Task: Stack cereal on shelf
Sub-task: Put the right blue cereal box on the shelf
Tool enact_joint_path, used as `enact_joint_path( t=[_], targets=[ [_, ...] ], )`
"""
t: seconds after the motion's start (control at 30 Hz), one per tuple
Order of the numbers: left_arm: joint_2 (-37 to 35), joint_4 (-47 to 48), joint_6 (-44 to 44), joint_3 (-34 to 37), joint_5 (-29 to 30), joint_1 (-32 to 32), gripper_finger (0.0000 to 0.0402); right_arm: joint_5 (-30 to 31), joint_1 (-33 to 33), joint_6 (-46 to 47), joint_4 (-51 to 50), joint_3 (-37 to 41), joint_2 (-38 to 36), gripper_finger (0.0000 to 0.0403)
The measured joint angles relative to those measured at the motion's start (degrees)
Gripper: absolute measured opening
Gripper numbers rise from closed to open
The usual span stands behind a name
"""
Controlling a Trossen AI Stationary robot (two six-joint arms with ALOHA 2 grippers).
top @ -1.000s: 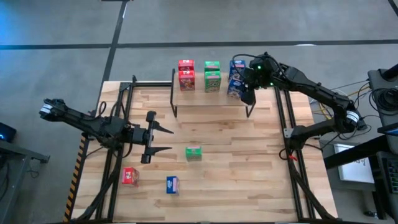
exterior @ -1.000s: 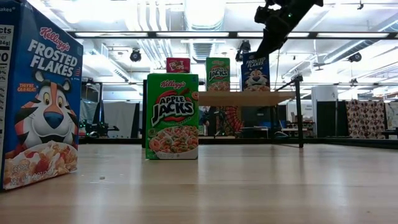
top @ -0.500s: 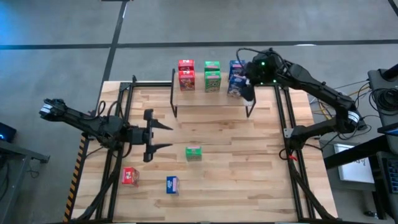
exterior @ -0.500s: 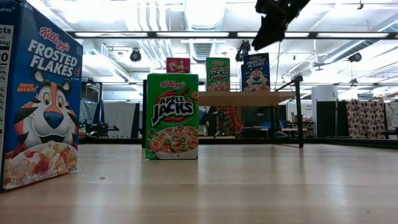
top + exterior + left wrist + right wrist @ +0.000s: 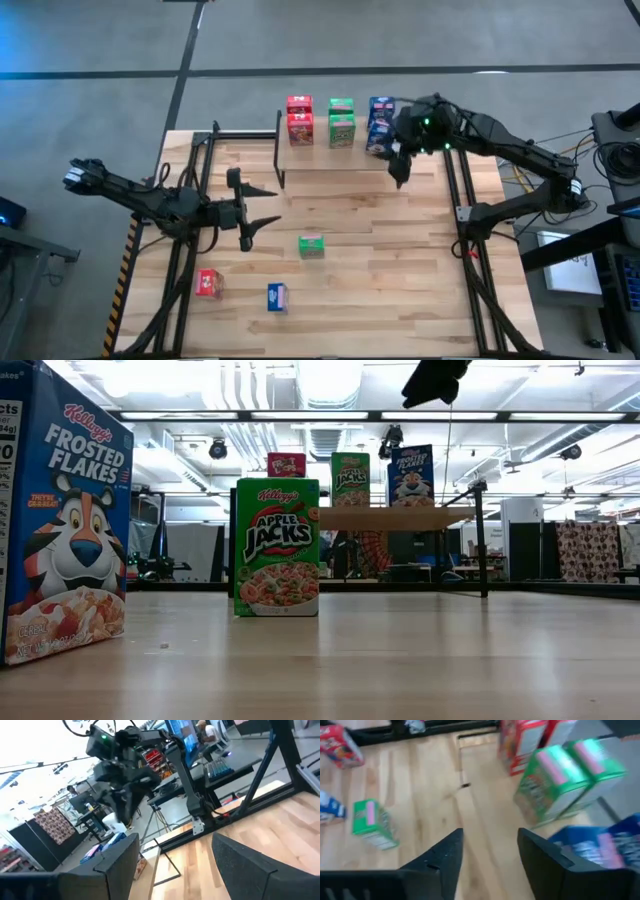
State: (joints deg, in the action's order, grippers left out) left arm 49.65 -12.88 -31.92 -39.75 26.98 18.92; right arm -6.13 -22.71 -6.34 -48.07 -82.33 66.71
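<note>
The shelf [image 5: 343, 160] stands at the table's far side, and in the low view its plank [image 5: 395, 518] sits on thin black legs. On it stand two red boxes [image 5: 299, 119], two green boxes [image 5: 341, 121] and two blue boxes [image 5: 379, 124]. On the table lie a green box [image 5: 311, 246], a red box [image 5: 209, 283] and a blue box [image 5: 277, 296]. My right gripper [image 5: 400, 168] is open and empty, above the shelf's right end, beside the blue boxes. My left gripper [image 5: 270, 207] is open and empty at mid-left, left of the green box.
Black frame rails run along the table's left [image 5: 185, 250] and right [image 5: 462, 200] sides. In the low view the loose blue box [image 5: 60, 510] and green box [image 5: 277, 547] stand close to the camera. Bare wood lies between the shelf and the loose boxes.
My right gripper has risen from the blue boxes on the shelf and drawn back a little toward the table's near edge; the boxes stay standing. My left gripper has shifted slightly toward the far edge and turned a little.
</note>
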Motion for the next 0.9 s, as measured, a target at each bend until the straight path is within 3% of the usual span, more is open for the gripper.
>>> enact_joint_path(
  t=[0.13, 0.47, 0.9],
  targets=[
    [0.0, 0.57, -1.59, 0.0, 0.0, 0.0, 0.0235, 2.79, 3.79, 2.88, 0.02, 3.58, -1.01, 0.0128],
    [0.0, 0.92, -2.03, 0.0, -0.02, 0.0, 0.0235, 20.0, 5.19, 5.23, -0.22, 13.16, -1.34, 0.0019],
    [0.0, 0.94, -1.46, 0.0, -0.04, 0.0, 0.0235, 33.38, 4.96, -0.72, 6.2, 17.74, -1.34, 0.0009]
  ],
)
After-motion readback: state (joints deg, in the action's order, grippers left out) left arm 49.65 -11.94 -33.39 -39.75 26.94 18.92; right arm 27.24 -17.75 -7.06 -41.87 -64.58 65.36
